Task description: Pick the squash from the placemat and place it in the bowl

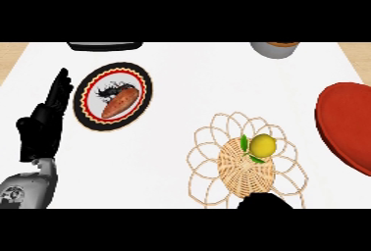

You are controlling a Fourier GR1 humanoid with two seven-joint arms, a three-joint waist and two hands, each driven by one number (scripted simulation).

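On the white counter (181,73) in front of me, a woven wicker placemat (246,162) with looped edges lies low and a little right of centre. A round yellow squash (263,145) with green leaves at its side sits on the upper part of the mat's tight woven middle. It is not in any container.

To the right, a red bowl (348,125) is cut off by the view's right edge; the part of its inside that I can see holds nothing. It is apart from the mat.

At upper left lies a plate (113,96) with a black rim and a red and yellow zigzag ring. On its pale centre lies an orange-brown sweet potato (119,103), tilted, with a dark smudge just above it.

At the top edge, a grey cup or pot (275,48) shows only its lower part, and a dark flat object (105,46) shows to the left. I cannot tell what either holds.

I can read no writing or labels anywhere.

My left hand (45,122) rests at the left edge beside the plate, fingers straight and pointing up, holding nothing. My right hand (264,201) shows only as a dark shape at the mat's lower edge, below the squash; I cannot tell how it is set.
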